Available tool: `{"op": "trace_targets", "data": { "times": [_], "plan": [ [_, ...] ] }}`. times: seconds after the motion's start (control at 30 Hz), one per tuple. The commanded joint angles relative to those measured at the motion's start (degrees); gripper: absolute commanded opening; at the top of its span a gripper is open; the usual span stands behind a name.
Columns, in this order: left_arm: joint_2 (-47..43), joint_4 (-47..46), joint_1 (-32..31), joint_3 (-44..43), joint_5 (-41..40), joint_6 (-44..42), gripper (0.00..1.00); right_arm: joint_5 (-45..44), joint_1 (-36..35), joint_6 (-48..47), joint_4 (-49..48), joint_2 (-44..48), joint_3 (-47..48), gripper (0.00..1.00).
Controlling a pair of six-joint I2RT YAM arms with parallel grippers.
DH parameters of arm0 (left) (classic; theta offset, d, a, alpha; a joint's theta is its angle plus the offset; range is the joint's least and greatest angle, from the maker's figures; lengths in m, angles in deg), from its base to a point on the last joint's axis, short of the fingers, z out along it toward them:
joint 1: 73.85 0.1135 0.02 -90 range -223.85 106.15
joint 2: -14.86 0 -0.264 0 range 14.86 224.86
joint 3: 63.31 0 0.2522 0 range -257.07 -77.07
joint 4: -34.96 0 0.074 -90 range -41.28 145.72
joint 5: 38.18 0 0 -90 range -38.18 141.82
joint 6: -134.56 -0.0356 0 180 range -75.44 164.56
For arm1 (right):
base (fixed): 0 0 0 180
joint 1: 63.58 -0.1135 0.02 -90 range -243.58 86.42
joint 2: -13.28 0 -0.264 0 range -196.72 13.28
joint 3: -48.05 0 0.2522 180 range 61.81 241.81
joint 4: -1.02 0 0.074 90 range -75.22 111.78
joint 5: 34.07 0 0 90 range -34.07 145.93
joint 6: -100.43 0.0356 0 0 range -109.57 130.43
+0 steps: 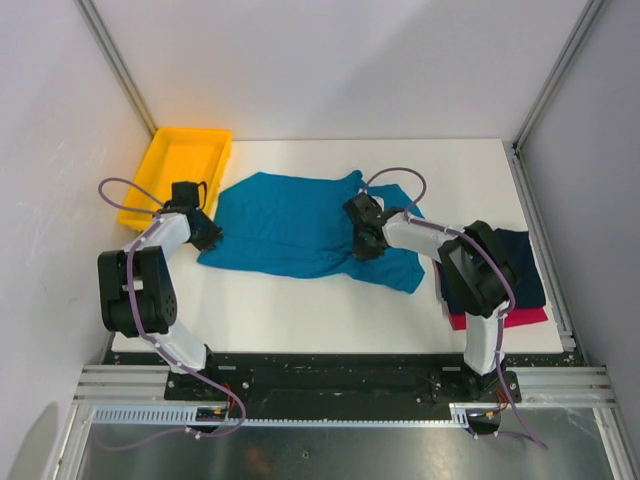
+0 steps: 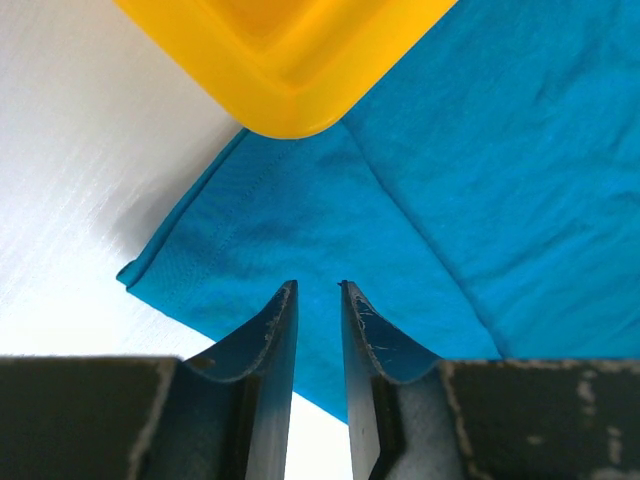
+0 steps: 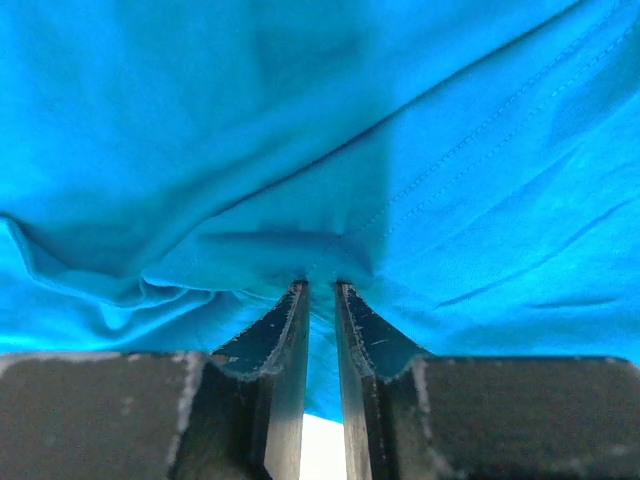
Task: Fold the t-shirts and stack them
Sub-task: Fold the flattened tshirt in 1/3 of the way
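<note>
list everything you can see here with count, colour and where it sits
teal-blue cloth t-shirt: 1, teal-blue, spread across the middle of the table, left sleeve reaching the tray
dark navy cloth t-shirt: 1, dark navy, folded at the right edge, lying on the red-pink one
red-pink cloth t-shirt: 1, red-pink, under the navy one, showing along its near edge
yellow plastic tray: 1, yellow, far left corner of the table
white table: 1, white, under everything
left gripper: 1, black, at the teal shirt's left sleeve, jaws narrowly apart, grip unclear
right gripper: 1, black, jaws narrowly apart at a bunched fold of the teal shirt
</note>
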Motion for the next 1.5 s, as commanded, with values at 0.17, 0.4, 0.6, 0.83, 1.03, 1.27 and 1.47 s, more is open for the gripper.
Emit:
{"op": "trace_targets", "data": {
  "times": [0.17,0.4,0.6,0.83,1.03,1.27,1.47],
  "plan": [
    [0.35,-0.98,0.36,-0.75,0.6,-0.81,0.28,-8.91,-1.34,-3.38,2.7,-5.32,10.7,0.21],
    [0.52,-0.9,0.37,-0.92,0.67,-0.99,0.28,-12.98,-2.58,-4.67,4.83,-6.55,14.54,0.21],
    [0.44,-0.94,0.44,-0.88,0.73,-1.08,0.28,-11.5,-2.38,-7.05,3.05,-9.52,18.91,0.22],
    [0.46,-0.9,0.44,-0.83,0.85,-1.17,0.28,-9.5,-1.96,-9.55,2.67,-12.61,23.93,0.24],
    [0.51,-0.89,0.61,-0.7,1.27,-1.17,0.28,-5.57,-1.35,-10.76,2.65,-14.96,27.3,0.24],
    [0.25,-0.88,0.8,-0.72,1.42,-1.3,0.28,-7.52,-1.54,-12.1,4.39,-13.84,29.62,0.25],
    [0.03,-0.88,0.98,-0.52,0.94,-1.27,0.28,-9.56,-0.85,-5.54,7.08,-2.85,18.36,0.26]
  ]
}}
